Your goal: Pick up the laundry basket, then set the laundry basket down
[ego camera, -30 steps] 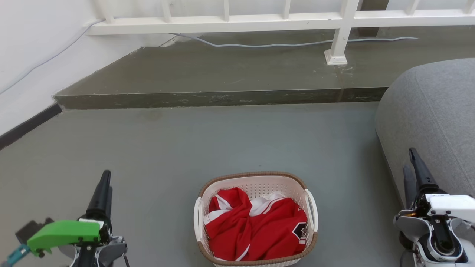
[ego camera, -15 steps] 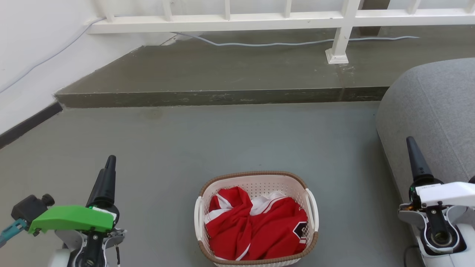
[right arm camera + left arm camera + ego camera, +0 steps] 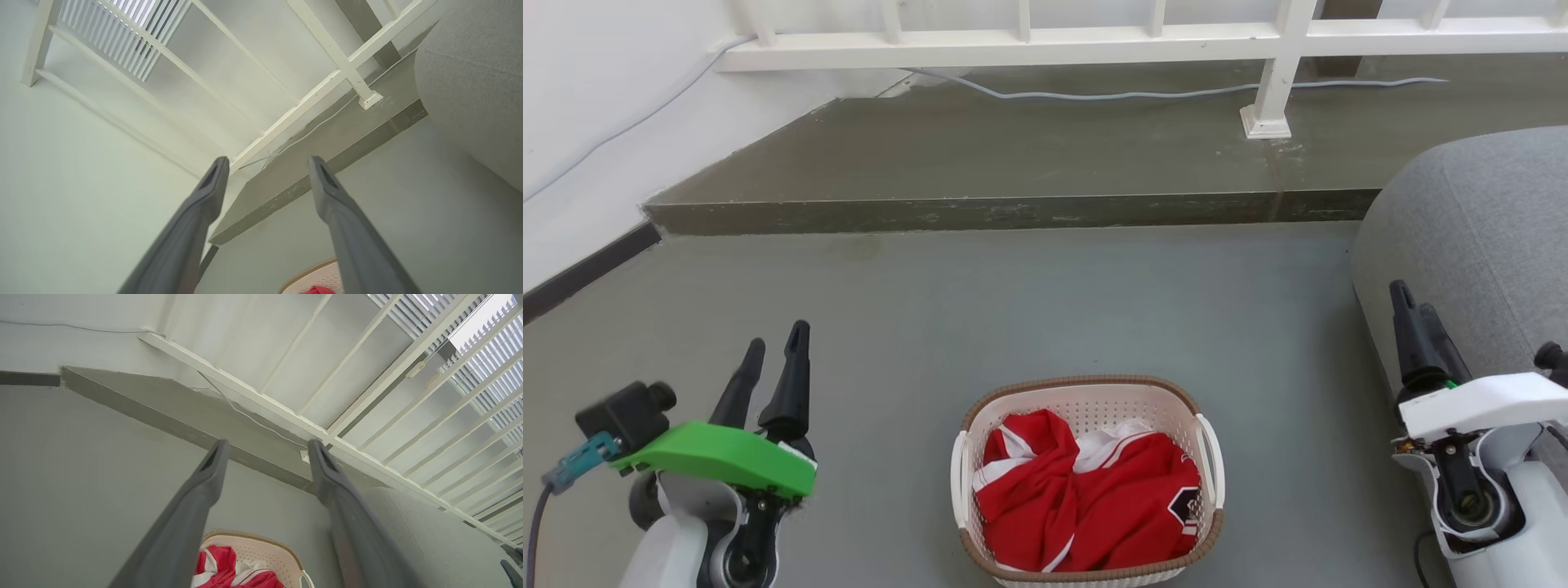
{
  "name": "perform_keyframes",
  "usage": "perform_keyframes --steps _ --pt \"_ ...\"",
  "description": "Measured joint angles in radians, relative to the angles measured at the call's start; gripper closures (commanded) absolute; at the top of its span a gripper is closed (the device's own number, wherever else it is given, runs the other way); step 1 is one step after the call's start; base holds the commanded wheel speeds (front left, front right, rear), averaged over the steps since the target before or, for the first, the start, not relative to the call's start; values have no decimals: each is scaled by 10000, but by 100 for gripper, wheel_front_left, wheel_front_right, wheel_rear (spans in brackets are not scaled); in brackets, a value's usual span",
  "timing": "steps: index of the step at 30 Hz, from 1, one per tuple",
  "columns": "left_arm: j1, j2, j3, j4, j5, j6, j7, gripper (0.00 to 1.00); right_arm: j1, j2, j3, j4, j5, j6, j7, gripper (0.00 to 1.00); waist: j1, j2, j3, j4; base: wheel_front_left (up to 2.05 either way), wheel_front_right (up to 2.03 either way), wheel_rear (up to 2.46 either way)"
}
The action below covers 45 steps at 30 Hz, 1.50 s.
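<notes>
The laundry basket [image 3: 1086,402] stands on the grey floor at the bottom middle of the head view, cream-white and perforated with a brown rim, white handles on both sides, and red and white clothes inside. Its far rim [image 3: 253,537] peeks between the fingers low in the left wrist view, and a corner [image 3: 312,273] shows at the bottom of the right wrist view. My left gripper [image 3: 778,345] hovers open to the basket's left, fingers pointing away from me. My right gripper [image 3: 1413,298] hovers open to the basket's right, close to the sofa. Neither touches the basket.
A grey sofa [image 3: 1478,237] bulges in at the right, next to my right gripper. A raised concrete step [image 3: 1013,214] crosses the floor beyond the basket, with a white railing [image 3: 1274,73] and a cable [image 3: 1111,98] on it. A white wall [image 3: 588,122] closes the left side.
Both grippers have risen and moved forward in the head view. The left one has turned so both its fingers show apart. The basket has not moved.
</notes>
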Motion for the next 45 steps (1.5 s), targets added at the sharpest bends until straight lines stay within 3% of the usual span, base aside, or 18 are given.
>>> perform_keyframes --steps 19,45 --pt "-350 155 -1212 -466 3356 750 -616 0 -197 -500 1185 -155 -3812 -709 -654 0 0 0 15 30 0 0 0" --pt "-353 44 -1921 316 5522 1486 -1406 0 -198 -543 1988 633 -6870 -1310 -1524 0 0 0 -26 72 0 0 0"
